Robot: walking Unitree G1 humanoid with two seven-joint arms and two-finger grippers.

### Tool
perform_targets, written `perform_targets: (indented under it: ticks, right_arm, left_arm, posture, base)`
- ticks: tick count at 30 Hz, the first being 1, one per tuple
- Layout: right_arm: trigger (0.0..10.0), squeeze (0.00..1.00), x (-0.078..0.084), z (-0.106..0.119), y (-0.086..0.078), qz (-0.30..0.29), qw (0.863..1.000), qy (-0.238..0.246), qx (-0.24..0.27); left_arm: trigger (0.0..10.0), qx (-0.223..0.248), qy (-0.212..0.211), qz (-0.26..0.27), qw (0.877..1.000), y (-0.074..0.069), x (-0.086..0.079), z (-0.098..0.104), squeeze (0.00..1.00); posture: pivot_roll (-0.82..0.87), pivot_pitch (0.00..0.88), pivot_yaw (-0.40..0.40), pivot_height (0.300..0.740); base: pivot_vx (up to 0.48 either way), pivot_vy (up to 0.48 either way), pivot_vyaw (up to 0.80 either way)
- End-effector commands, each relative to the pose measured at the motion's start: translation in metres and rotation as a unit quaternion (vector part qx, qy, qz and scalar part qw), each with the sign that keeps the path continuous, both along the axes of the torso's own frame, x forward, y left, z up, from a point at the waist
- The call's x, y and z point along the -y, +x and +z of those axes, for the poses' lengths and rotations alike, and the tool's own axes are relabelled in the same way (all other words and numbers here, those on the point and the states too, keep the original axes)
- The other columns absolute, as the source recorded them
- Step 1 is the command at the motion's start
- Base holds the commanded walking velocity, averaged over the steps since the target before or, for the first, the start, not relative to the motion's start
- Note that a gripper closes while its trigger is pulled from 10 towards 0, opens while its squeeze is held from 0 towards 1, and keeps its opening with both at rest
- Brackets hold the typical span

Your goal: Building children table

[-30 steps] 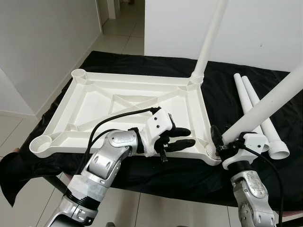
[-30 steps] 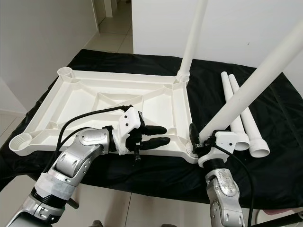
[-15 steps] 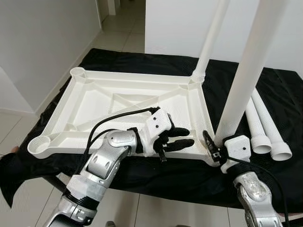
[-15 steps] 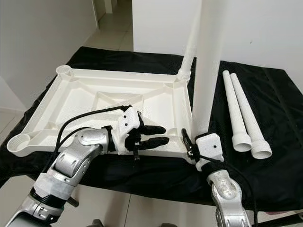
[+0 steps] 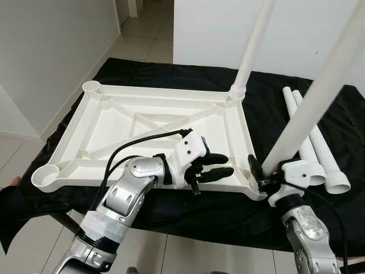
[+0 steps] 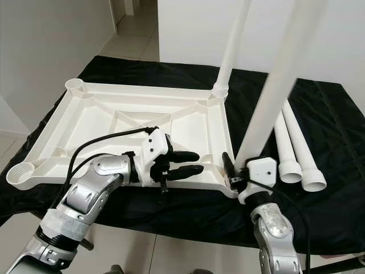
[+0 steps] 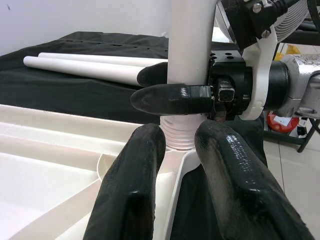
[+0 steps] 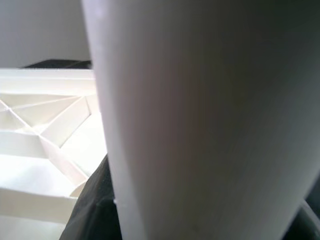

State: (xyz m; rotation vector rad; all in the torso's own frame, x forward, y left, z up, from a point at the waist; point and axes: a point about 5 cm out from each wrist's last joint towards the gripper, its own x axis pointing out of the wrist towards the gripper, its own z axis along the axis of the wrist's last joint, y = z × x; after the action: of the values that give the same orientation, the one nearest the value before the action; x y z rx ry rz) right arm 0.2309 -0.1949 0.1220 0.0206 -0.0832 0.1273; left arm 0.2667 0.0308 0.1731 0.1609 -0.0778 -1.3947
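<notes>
The white table top (image 5: 159, 91) lies upside down on a black-covered table. One white leg (image 5: 251, 45) stands in its far right corner socket. My right gripper (image 5: 259, 174) is shut on a second white leg (image 5: 313, 103) near its lower end. That leg leans to the right, and its threaded end (image 7: 180, 135) meets the near right corner socket. In the left wrist view, one of the right gripper's fingers (image 7: 170, 99) wraps the leg. My left gripper (image 5: 227, 164) hovers above the near rim, open and holding nothing, and points at that socket.
Two spare white legs (image 5: 319, 154) lie side by side on the black cloth (image 5: 188, 71) at the right. The far left socket (image 5: 93, 87) and the near left socket (image 5: 44, 174) hold no leg. Tiled floor and white walls surround the table.
The held leg swung from a strong rightward lean to nearly upright, then back to a lesser rightward lean. Its lower end stayed at the near right corner. The left gripper has not moved.
</notes>
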Motion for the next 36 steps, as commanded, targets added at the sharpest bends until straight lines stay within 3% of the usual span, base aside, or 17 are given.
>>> perform_targets:
  ticks: [1,9,19,21,23,36]
  right_arm:
    - [10.0,0.0,-0.002,-0.032,-0.004,-0.003,0.995,0.035,-0.093]
    - [10.0,0.0,-0.002,-0.034,-0.002,-0.022,0.993,0.059,-0.101]
    - [10.0,0.0,-0.009,-0.033,-0.004,-0.006,0.996,0.015,-0.091]
    - [10.0,0.0,-0.011,-0.032,-0.004,0.0,0.996,-0.004,-0.09]
    - [10.0,0.0,-0.014,-0.03,-0.001,0.016,0.994,-0.055,-0.09]
    - [10.0,0.0,-0.011,-0.03,-0.002,0.015,0.994,-0.047,-0.092]
  left_arm:
    - [10.0,0.007,-0.005,0.021,1.0,0.004,-0.001,0.005,0.0]
    - [10.0,0.008,-0.005,0.025,1.0,0.005,-0.002,0.005,0.0]
    - [10.0,0.008,-0.006,0.028,1.0,0.005,-0.003,0.006,0.0]
    - [10.0,0.008,-0.006,0.028,1.0,0.005,-0.003,0.006,0.0]
    - [10.0,0.006,-0.008,0.028,1.0,0.005,-0.002,0.006,0.0]
    - [10.0,0.007,-0.01,0.028,1.0,0.005,-0.001,0.006,0.0]
  posture:
    - [0.01,0.034,0.029,0.74]
    - [0.02,0.039,0.026,0.74]
    - [0.02,0.044,0.025,0.74]
    - [0.02,0.043,0.024,0.74]
    - [0.01,0.045,0.026,0.74]
    - [0.01,0.043,0.02,0.74]
  base:
    - [0.0,0.0,0.0]
    - [0.0,0.0,0.0]
    - [0.0,0.0,0.0]
    - [0.0,0.0,0.0]
    - [0.0,0.0,0.0]
    - [0.0,0.0,0.0]
